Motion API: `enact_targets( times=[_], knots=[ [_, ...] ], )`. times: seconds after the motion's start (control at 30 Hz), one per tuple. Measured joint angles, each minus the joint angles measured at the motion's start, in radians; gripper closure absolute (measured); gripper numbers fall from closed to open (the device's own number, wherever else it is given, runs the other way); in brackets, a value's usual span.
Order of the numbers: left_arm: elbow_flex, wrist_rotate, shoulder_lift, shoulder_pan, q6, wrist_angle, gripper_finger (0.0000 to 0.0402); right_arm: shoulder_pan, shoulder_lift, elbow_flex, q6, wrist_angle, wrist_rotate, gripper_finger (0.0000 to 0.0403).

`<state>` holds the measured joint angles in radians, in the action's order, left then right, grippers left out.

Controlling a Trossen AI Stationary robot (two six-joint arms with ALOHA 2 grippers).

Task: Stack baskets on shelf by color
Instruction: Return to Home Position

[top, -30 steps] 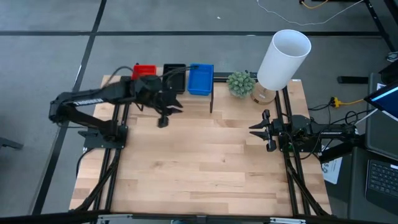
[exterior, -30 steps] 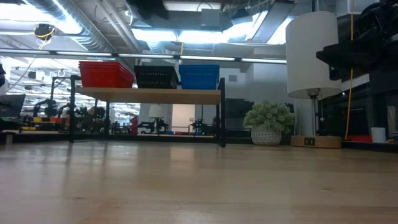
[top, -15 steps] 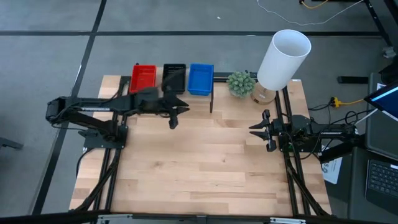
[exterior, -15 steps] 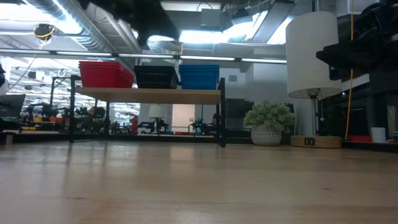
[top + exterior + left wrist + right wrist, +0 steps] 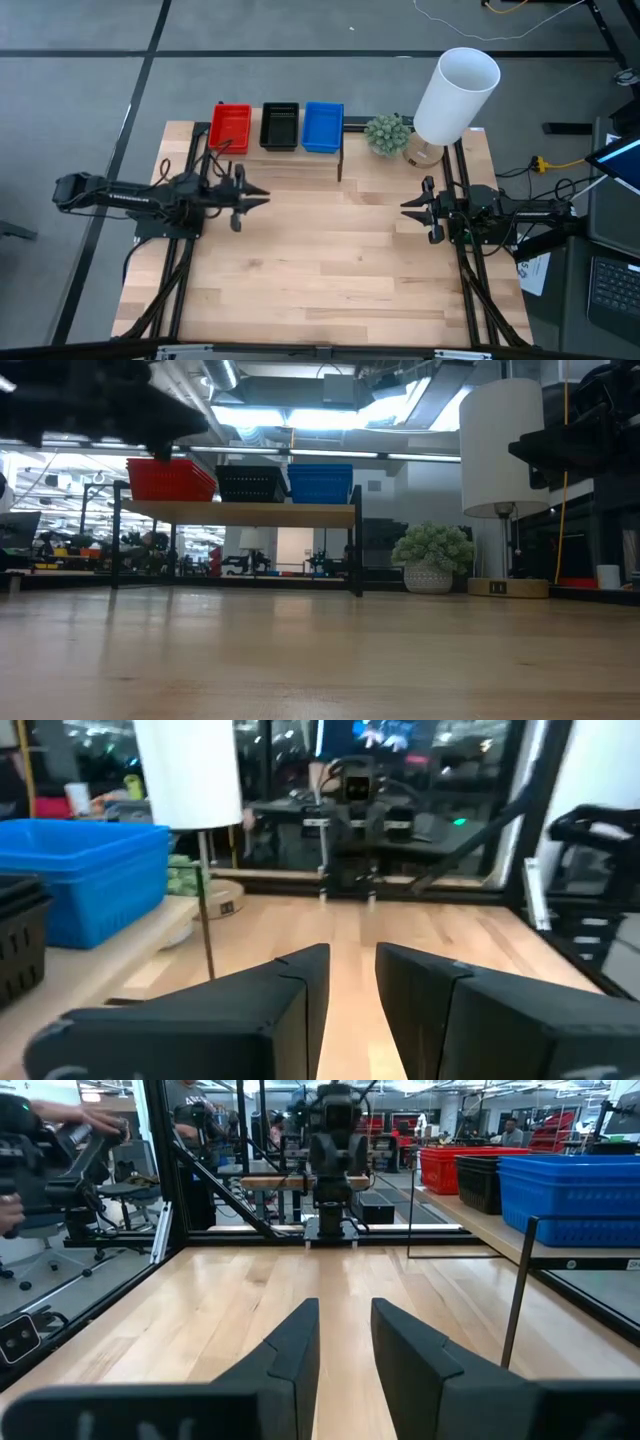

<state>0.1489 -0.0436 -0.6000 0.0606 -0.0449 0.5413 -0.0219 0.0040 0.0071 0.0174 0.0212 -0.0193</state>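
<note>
When I look across the table (image 5: 320, 650) from the low view, I see the shelf (image 5: 240, 512) standing at the far side on its thin black legs. Three piles of baskets sit side by side on its wood top. The red baskets (image 5: 170, 479) are at the end nearest my left arm. The black baskets (image 5: 252, 484) are in the middle. The blue baskets (image 5: 320, 483) are at the end nearest my right arm. The piles sit close together, and black and blue look like they touch.

Each pile holds only its own colour, one basket sitting inside the next. I cannot count how many are in each pile. From the high view I look down into the top basket of each pile and see only its own floor.

The left tool (image 5: 250, 196) hangs over the left part of the table, in front of the shelf and near the red pile. It points across toward the other arm. Its two fingers are a little way apart and grip nothing.

The right tool (image 5: 412, 210) waits at the right edge of the table, pointing in toward the middle. Its fingers also have a small gap, and nothing is between them. The two tools are well apart.

Just past the blue end of the shelf are a small green plant (image 5: 387, 133) and a white lamp (image 5: 457, 95).
</note>
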Motion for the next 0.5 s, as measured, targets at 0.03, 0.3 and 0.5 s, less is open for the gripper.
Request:
enact_targets(
  times=[0.03, 0.3, 0.5],
  knots=[
    [-0.03, 0.014, 0.031, 0.0, 0.001, 0.013, 0.0321, 0.0, 0.0, 0.0, 0.0, 0.0, 0.0, 0.0308],
    [-0.141, 0.037, 0.289, -0.002, 0.022, -0.125, 0.0321, 0.0, 0.0, 0.0, 0.0, 0.0, 0.0, 0.0308],
    [-0.141, 0.039, 0.464, -0.002, 0.024, -0.409, 0.0321, 0.0, 0.0, 0.0, 0.0, 0.0, 0.0, 0.0308]
  ],
)
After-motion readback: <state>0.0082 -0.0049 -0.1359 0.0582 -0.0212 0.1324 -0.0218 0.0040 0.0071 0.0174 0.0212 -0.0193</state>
